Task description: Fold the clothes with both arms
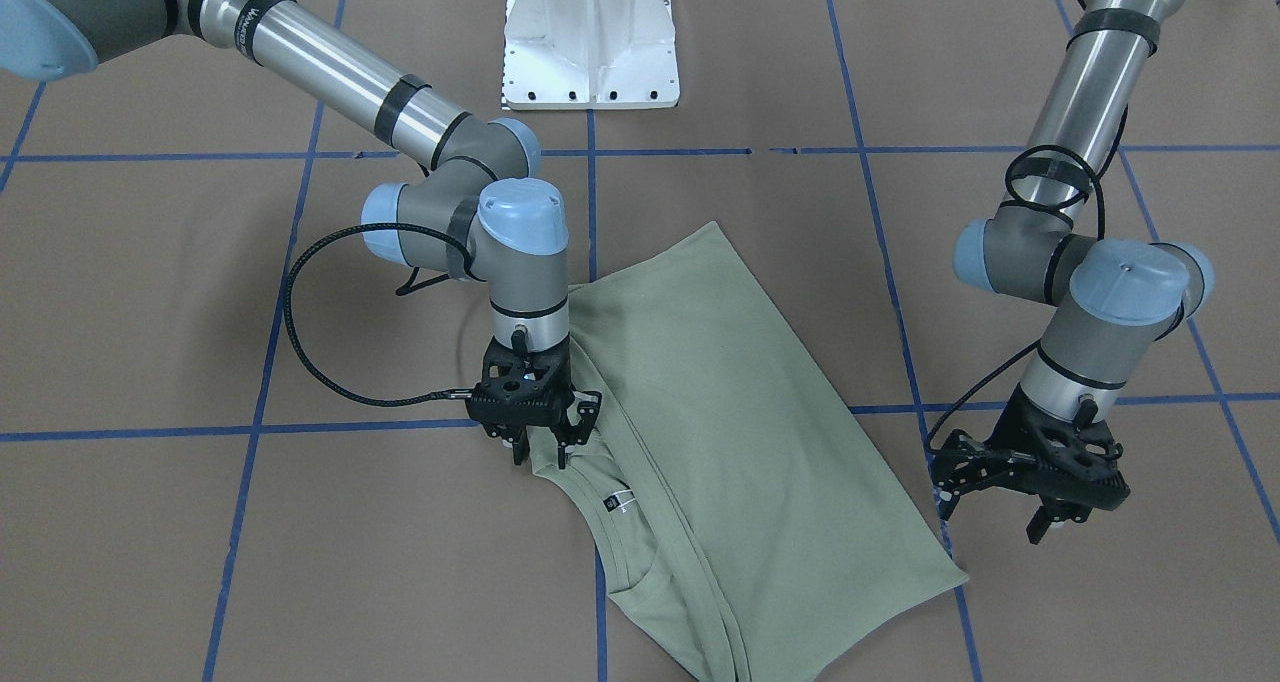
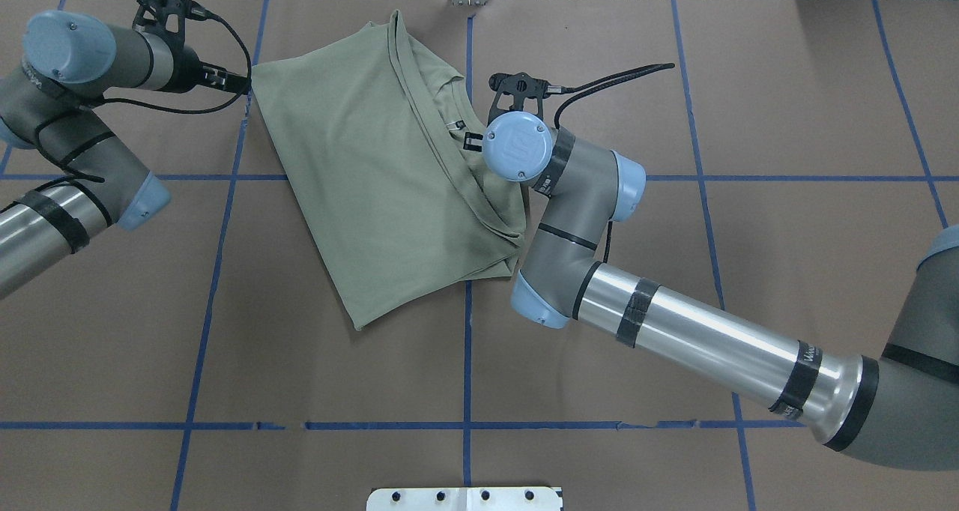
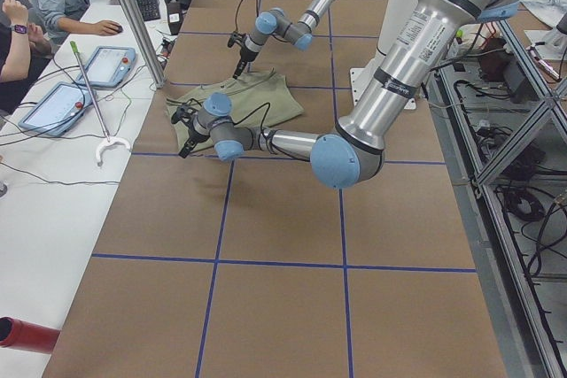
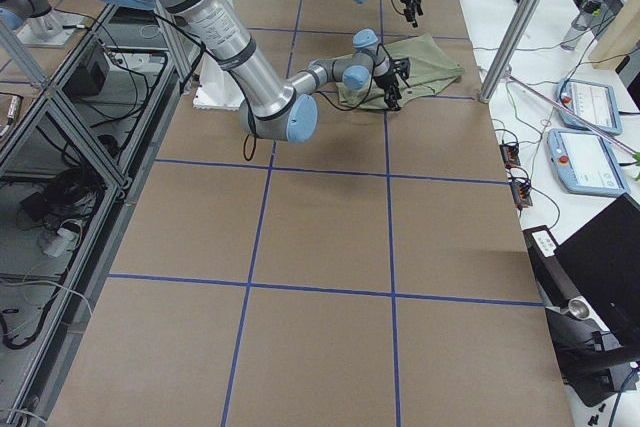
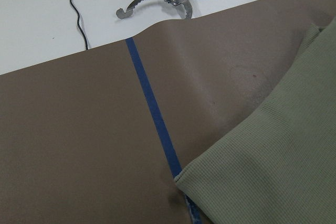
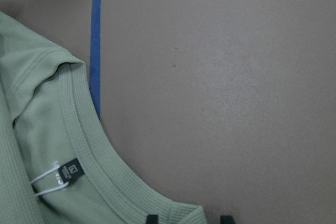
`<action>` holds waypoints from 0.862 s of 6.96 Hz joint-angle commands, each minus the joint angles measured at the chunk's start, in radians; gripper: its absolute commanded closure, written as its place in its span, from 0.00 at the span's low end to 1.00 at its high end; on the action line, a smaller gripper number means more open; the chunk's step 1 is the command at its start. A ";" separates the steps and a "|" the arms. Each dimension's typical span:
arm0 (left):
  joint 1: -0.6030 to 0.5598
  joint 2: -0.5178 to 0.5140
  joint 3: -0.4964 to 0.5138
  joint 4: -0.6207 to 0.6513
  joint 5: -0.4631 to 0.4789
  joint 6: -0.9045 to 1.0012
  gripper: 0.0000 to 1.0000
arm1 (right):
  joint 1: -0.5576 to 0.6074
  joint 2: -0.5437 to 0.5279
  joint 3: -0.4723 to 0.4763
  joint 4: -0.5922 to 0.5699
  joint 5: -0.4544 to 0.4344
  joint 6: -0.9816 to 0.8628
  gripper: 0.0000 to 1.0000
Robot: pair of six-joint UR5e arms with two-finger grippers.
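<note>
Quick count: one shirt [image 1: 740,412], two arms, two sets of fingers, one table [image 1: 150,312].

The sage-green shirt lies folded lengthwise mid-table, across the blue tape [image 1: 300,430] grid. In the front view its neck side faces 9 o'clock and its opposite side 3. One white base [image 1: 590,32] sits at its 11 o'clock.

The right arm [image 1: 400,102] comes down at the shirt's 9 o'clock edge. The right fingers [image 1: 562,452] are spread right at the collar near the shoulder. In the wrist view the two dark tips are apart with the collar edge between them, and nothing is pinched.

The left arm [image 1: 1090,92] has its left fingers [image 1: 1042,522] at the shirt's 4 o'clock, near the corner but off the cloth. They're released and holding nothing.

Writing: one small black label [image 6: 68,174] inside the collar has tiny white marks I can't read. One white thread loop [image 6: 44,184] hangs next to it. There's white lettering on the arms' black bands, also too small to read.
</note>
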 commanded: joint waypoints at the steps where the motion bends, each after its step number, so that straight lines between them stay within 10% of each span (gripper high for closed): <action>1: 0.001 0.000 -0.001 0.000 0.000 0.000 0.00 | 0.000 0.002 0.005 -0.001 0.000 0.010 1.00; 3: 0.001 0.000 -0.001 0.000 0.000 0.000 0.00 | -0.005 -0.039 0.098 -0.012 0.006 0.014 1.00; 6: 0.001 -0.001 -0.001 0.000 0.000 0.000 0.00 | -0.095 -0.323 0.564 -0.196 -0.017 0.027 1.00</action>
